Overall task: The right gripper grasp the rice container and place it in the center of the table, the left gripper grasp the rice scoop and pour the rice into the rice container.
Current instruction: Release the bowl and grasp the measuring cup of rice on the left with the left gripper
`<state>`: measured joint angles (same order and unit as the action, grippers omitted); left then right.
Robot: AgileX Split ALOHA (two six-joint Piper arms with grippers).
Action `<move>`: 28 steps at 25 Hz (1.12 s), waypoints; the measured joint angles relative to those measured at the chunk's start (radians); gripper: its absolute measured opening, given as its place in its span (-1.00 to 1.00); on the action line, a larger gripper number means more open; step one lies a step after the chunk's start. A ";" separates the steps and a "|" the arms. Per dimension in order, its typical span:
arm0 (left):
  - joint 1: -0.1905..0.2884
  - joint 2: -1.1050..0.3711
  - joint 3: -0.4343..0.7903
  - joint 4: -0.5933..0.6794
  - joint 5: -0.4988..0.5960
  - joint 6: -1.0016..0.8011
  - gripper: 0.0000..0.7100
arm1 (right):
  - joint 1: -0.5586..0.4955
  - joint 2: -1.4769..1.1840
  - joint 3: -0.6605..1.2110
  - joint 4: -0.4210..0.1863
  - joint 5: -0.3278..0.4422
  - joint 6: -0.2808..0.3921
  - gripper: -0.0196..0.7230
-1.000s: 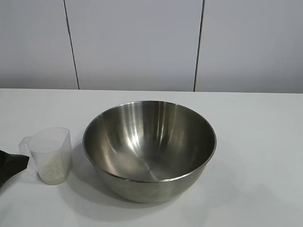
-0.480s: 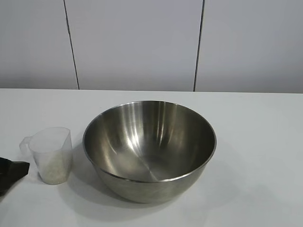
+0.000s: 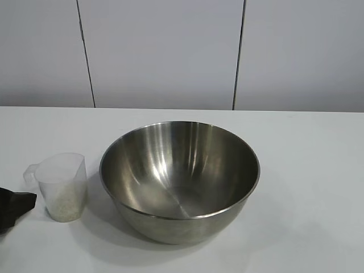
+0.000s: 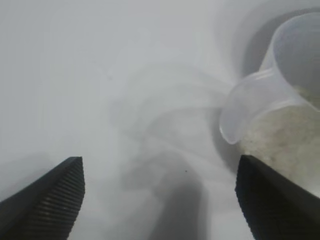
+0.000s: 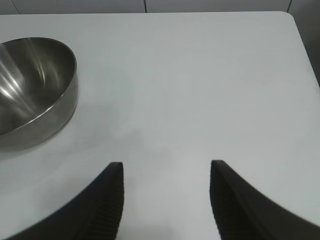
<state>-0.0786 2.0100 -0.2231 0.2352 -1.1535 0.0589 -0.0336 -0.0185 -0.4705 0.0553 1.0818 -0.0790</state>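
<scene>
The rice container (image 3: 179, 176), a big steel bowl, stands empty at the middle of the table (image 3: 307, 170). The rice scoop (image 3: 61, 182), a clear cup, stands upright just left of it with rice (image 3: 63, 206) in its lower part. Its tab handle points toward the left edge. My left gripper (image 3: 16, 206) shows only as a black tip at the far left, just short of the scoop. In the left wrist view it (image 4: 160, 172) is open and empty, with the scoop (image 4: 280, 100) and its rice (image 4: 287, 140) ahead by one finger. My right gripper (image 5: 166, 167) is open and empty, apart from the bowl (image 5: 35, 85).
A grey panelled wall stands behind the table. In the right wrist view the table's far edge and rounded corner (image 5: 292, 17) show beyond the right gripper.
The left gripper's tip has hardly moved. The scoop and the bowl have not moved.
</scene>
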 joint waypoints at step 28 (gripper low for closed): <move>0.000 0.000 -0.059 0.004 0.000 0.000 -0.22 | 0.000 0.000 0.000 0.000 0.000 0.000 0.01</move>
<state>-0.0786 2.0100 -0.2823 0.2395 -1.1535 0.0589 -0.0336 -0.0185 -0.4705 0.0553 1.0818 -0.0790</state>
